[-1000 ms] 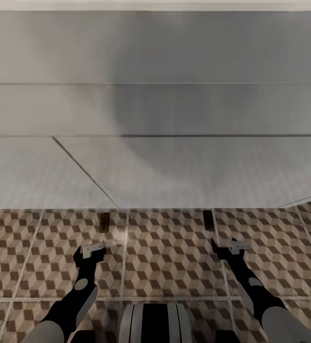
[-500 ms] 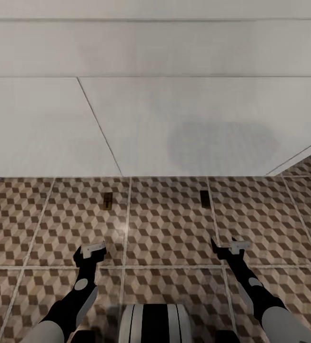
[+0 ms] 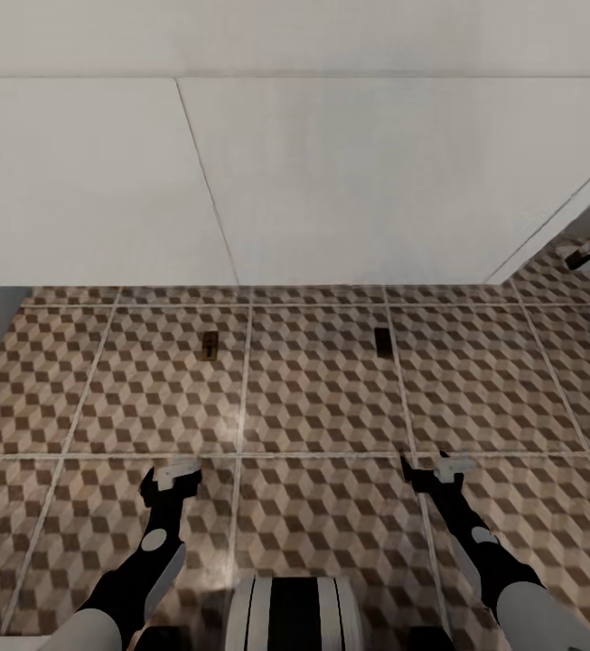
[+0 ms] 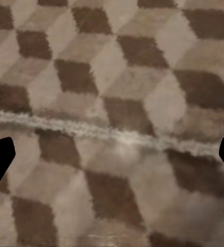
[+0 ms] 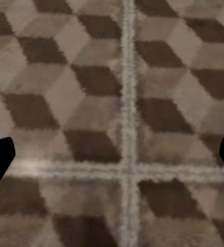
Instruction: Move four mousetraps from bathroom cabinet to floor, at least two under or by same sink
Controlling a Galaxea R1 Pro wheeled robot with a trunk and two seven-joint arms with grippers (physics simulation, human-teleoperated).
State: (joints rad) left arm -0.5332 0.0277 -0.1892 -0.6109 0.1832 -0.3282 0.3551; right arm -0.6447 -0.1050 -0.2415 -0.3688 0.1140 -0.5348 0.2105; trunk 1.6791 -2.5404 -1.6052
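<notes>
Two mousetraps [image 3: 209, 344] [image 3: 383, 342] lie on the bathroom floor [image 3: 313, 398] beside the white vanity [image 3: 331, 181]; both the left gripper [image 3: 175, 474] and the right gripper [image 3: 435, 470] hang spread wide and empty, so fetching the rest seems next.

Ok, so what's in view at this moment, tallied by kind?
Mousetraps lying on the bathroom floor: 2
Tools, both open: 2, left tool, right tool
White vanity: 1
Small dark object past the vanity's right corner, too small to identify: 1
Total: 6
</notes>
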